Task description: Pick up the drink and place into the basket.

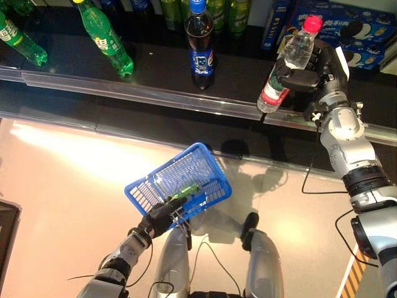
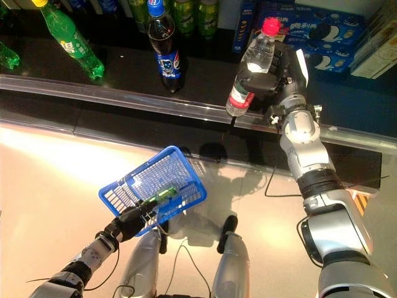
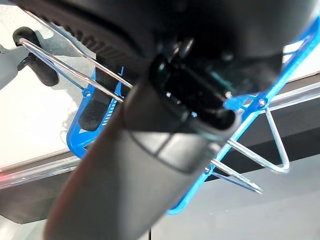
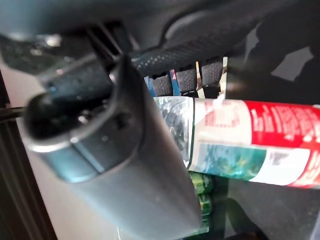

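Right robot hand (image 1: 310, 68) curled round one red-capped water bottle (image 1: 286, 65); left robot hand (image 1: 160, 217) grips one blue basket (image 1: 211, 171) by its wire handle.

One clear water bottle (image 1: 288, 62) with a red cap, one dark cola bottle (image 1: 200, 43), one blue basket (image 1: 180, 183), two leaning green soda bottles (image 1: 105, 37), two hands (image 1: 310, 71).

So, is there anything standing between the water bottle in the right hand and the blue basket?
Nothing visible. The right hand holds the water bottle over the shelf edge; the blue basket, held by the left hand, hangs below with open space between.
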